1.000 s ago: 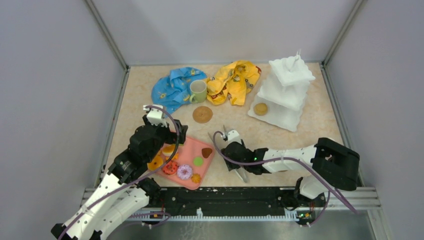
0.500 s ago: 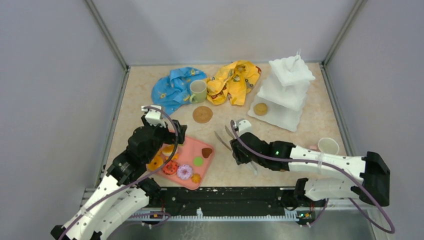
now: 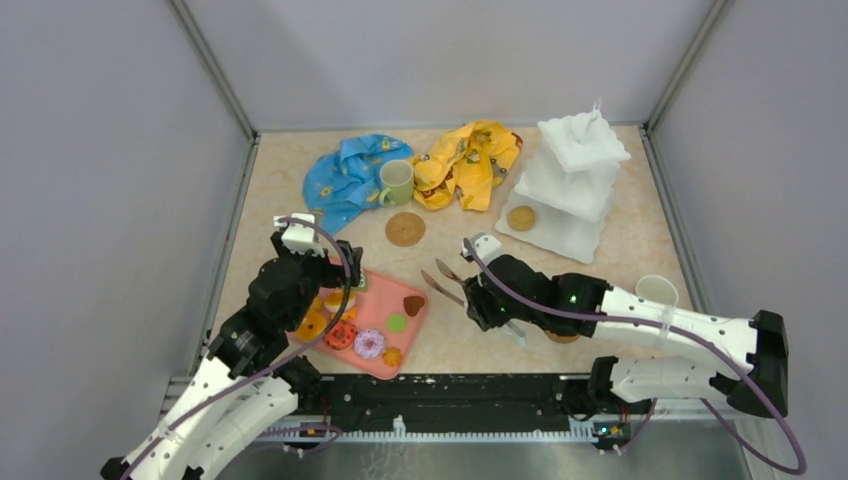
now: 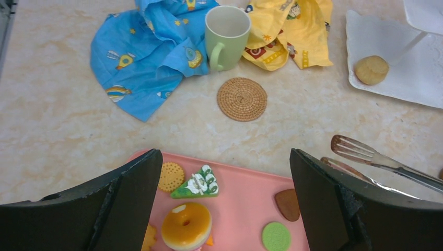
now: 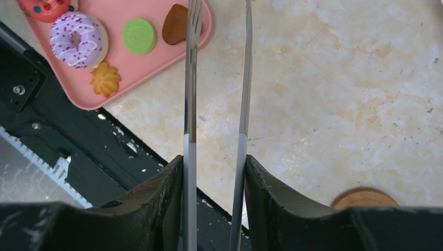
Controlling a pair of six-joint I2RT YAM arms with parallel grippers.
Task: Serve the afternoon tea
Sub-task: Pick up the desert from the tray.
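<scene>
Pastry pick-up step; right gripper [image 5: 214,170] clamped tongs [image 5: 189,104], tips part-open, empty, beside pink tray [image 5: 141,63]; next: straddle brown cookie [image 5: 175,23], squeeze.

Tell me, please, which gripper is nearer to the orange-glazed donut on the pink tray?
Left. The left gripper hangs open over the orange-glazed donut; the right gripper, clamped on metal tongs, is beyond the pink tray's right edge.
</scene>
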